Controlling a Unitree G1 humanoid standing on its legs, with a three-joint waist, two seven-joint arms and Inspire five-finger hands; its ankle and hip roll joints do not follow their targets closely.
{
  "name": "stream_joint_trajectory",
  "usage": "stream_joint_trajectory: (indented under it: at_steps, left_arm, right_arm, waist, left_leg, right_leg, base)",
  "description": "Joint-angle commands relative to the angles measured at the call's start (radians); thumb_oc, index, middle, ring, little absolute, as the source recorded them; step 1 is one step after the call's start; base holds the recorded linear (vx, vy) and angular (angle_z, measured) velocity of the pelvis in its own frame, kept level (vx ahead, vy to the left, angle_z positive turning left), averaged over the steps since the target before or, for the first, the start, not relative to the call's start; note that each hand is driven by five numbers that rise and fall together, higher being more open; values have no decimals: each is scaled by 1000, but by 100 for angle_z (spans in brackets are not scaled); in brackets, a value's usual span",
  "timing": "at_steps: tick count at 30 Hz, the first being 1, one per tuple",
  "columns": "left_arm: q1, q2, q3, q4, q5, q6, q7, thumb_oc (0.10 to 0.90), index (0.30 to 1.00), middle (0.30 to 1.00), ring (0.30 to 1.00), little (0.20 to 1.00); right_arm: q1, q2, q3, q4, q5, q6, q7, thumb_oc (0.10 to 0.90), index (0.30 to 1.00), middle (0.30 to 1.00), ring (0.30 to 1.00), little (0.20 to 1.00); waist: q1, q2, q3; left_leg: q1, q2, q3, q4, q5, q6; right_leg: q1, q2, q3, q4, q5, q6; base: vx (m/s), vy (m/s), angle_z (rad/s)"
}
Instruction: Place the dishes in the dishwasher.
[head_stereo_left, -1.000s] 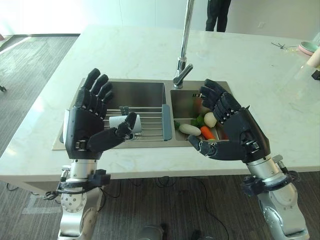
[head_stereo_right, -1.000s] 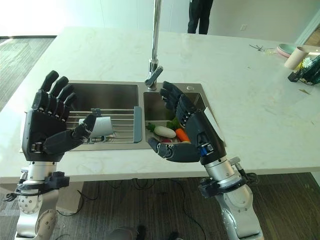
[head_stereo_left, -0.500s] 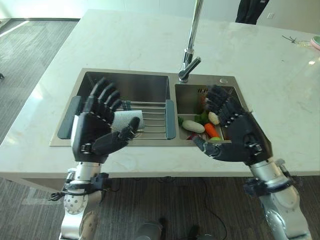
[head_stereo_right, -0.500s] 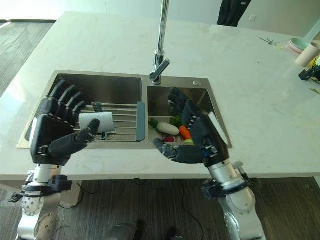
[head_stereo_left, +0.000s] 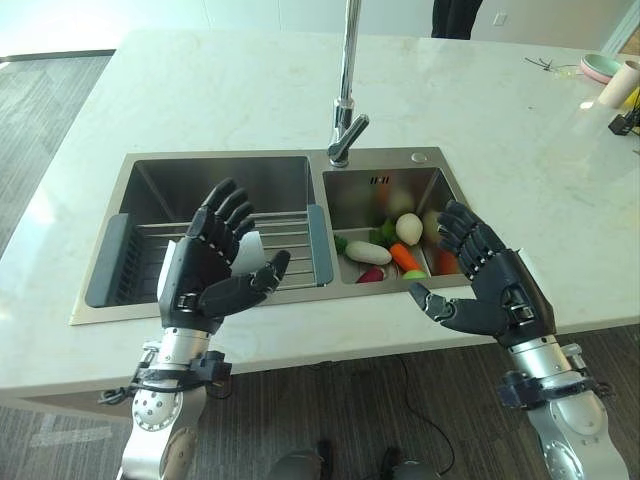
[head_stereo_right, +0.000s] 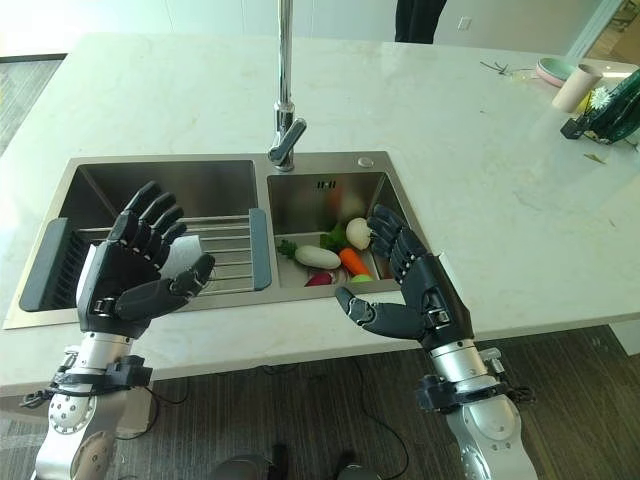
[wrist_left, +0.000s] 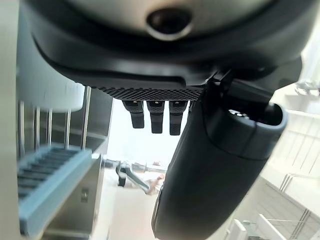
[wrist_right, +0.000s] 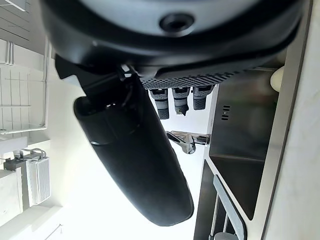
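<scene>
- Drying rack (head_stereo_left: 150, 245): spans the left basin of the sink (head_stereo_left: 225, 175), which is set into the tabletop (head_stereo_left: 200, 90) close to its near edge. A white cup (head_stereo_right: 180, 255) lies on its side on the rack bars, largely screened by the left hand.
- Left hand (head_stereo_left: 205, 275): hovers over the rack just in front of the cup, palm inward, fingers (head_stereo_left: 228, 205) spread and released, thumb out, holding nothing. No contact with the cup can be confirmed.
- Recommended approach, as a judgement: the cup is the only dish within reach, so lower the left hand onto it, settle the thumb on one side and the fingers on the other, and close round the body. Lift straight off the bars so the rim does not catch.
- Right basin: holds vegetables, among them a carrot (head_stereo_left: 403, 257) and a white radish (head_stereo_left: 368, 252); these are not dishes and should be left.
- Right hand (head_stereo_left: 490, 290): hovers over the near edge of the tabletop beside the right basin, fingers extended and released, empty.
- No dishwasher was observed; its position must be established before carrying.
</scene>
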Motion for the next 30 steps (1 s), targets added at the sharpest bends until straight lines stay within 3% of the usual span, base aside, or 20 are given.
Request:
stream_joint_trajectory:
  at_steps: [1, 5, 10, 17, 20, 24, 30]
  left_arm:
    - [-113, 47, 74, -81, 122, -157, 51, 800, 900, 900, 900, 900]
    - [-136, 123, 145, -90, 233, -158, 75, 800, 900, 900, 900, 900]
    - [-139, 236, 215, -45, 331, -95, 148, 800, 900, 900, 900, 900]
    - [-119, 349, 262, -1, 321, 111, -38, 800, 900, 900, 900, 900]
    - [-128, 401, 253, 41, 319, 156, -73, 800, 900, 900, 900, 900]
    - [-159, 462, 243, 91, 330, 263, -189, 800, 900, 900, 900, 900]
    - [-238, 597, 184, 216, 357, 347, -306, 800, 900, 900, 900, 900]
  right_arm:
    - [-110, -27, -61, -53, 40, -53, -5, 800, 900, 900, 900, 900]
    - [-121, -30, -76, -61, 35, -13, 29, 800, 900, 900, 900, 900]
    - [-131, -54, -102, -56, 53, 22, 55, 800, 900, 900, 900, 900]
    - [-153, -80, -109, -49, 55, 54, 93, 800, 900, 900, 900, 900]
    - [-184, -110, -90, -37, 48, 68, 101, 800, 900, 900, 900, 900]
    - [-209, -130, -70, -29, 42, 80, 103, 800, 900, 900, 900, 900]
    - [-247, -177, -30, -11, 45, 81, 94, 800, 900, 900, 900, 900]
  waist:
    - [-2, 34, -74]
    - [-7, 49, -86]
    - [-2, 66, -99]
    - [6, 92, -100]
    - [9, 106, -98]
    - [15, 119, -99]
    - [13, 135, -100]
  left_leg:
    - [91, 103, 48, -11, -116, -69]
    - [96, 103, 51, -11, -117, -72]
    - [97, 104, 59, -11, -113, -77]
    - [98, 109, 69, -11, -110, -83]
    - [94, 109, 72, -11, -101, -86]
    - [84, 111, 73, -11, -90, -93]
    - [77, 115, 83, -11, -81, -100]
  right_leg:
    - [-80, 20, 15, 83, -83, 40]
    - [-66, 25, 19, 83, -99, 34]
    - [-49, 22, 10, 83, -111, 35]
    - [-36, 22, 4, 83, -126, 39]
    - [-28, 22, 2, 83, -130, 40]
    - [-26, 19, -5, 83, -130, 44]
    - [-23, 16, -11, 83, -131, 48]
  base:
    - [20, 30, 7]
    - [35, 41, 9]
    - [13, 58, 2]
    - [-16, 63, -2]
    - [-10, 111, -4]
    - [-29, 58, 1]
    - [-25, 43, 2]
